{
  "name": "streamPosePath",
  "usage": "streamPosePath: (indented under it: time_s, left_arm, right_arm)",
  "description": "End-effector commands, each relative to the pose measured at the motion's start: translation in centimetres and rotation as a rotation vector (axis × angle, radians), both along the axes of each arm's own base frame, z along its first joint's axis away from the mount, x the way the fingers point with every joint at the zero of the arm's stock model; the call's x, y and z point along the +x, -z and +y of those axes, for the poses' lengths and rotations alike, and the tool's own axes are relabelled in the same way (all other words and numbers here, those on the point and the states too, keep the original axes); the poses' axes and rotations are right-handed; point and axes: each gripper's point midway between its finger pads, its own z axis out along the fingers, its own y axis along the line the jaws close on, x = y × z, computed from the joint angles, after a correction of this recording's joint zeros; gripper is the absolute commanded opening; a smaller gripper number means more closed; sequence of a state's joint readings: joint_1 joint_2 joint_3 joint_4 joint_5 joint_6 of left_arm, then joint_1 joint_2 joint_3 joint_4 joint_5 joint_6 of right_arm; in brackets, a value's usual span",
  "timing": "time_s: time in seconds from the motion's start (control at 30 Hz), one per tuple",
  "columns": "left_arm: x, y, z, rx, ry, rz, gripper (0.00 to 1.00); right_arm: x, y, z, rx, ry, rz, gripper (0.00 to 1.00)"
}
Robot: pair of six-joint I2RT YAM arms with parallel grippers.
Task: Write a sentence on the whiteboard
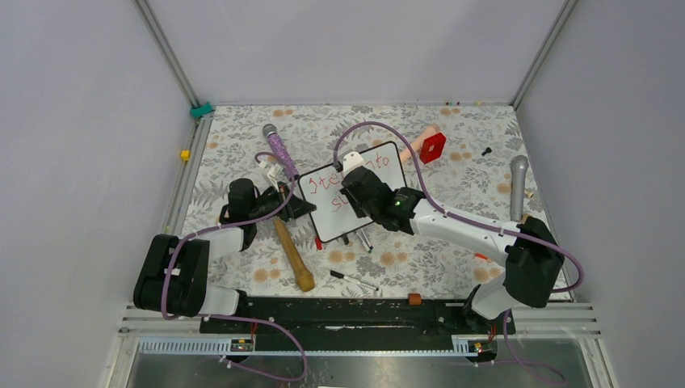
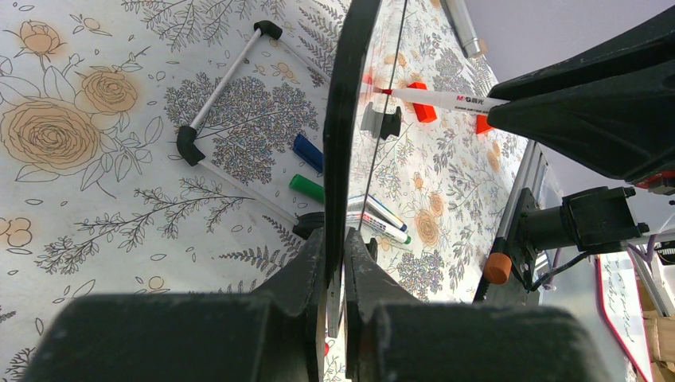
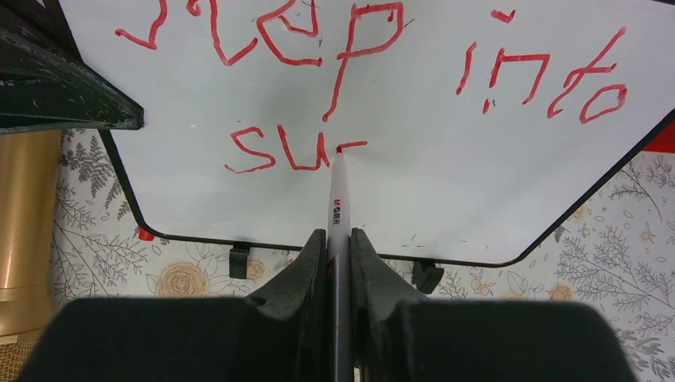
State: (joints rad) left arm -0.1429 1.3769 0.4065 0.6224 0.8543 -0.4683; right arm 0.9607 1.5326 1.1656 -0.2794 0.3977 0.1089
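Red marker [image 3: 337,208] on whiteboard [image 3: 493,191] (sentence [image 3: 341,68] unfinished)

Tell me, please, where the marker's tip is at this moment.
In the right wrist view, the marker, clamped in the right end effector, has its tip on the whiteboard, at the end of the second line of red lettering, below "step".

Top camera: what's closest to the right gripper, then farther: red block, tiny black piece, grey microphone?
From the right gripper:
1. red block, back and right.
2. black piece, farther right.
3. grey microphone, by the right edge.
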Motion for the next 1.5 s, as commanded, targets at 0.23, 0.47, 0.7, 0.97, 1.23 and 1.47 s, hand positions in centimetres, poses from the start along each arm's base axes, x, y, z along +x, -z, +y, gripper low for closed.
streamPosePath:
  time_s: [0.23,0.47,0.7,0.97,1.23,1.47]
  left_arm:
    - [1.8,1.5,1.5,0.073,-0.106,0.014,0.00]
    - [1.8,1.5,1.5,0.074,-0.106,0.014,0.00]
    - [1.8,1.5,1.5,0.074,-0.107,0.012,0.00]
    - [1.8,1.5,1.5,0.075,-0.107,0.012,0.00]
    - [1.8,1.5,1.5,0.075,-0.108,0.011,0.00]
    - [1.8,1.5,1.5,0.075,-0.107,0.012,0.00]
  right_arm:
    - [-0.5,0.3,-0.7,0.005,0.002,0.017,0.00]
    - [0.1,0.4,-1.6,-0.046,0.044,-0.008,0.00]
    - [0.5,0.0,-1.9,-0.057,0.065,-0.024,0.00]
    - [0.9,-1.8,-2.1,-0.029,0.081,-0.059,0.00]
    - [0.8,-3.2,-2.7,0.024,0.084,-0.070,0.00]
    - [1.7,-2.9,-3.1,0.023,0.105,-0.064,0.00]
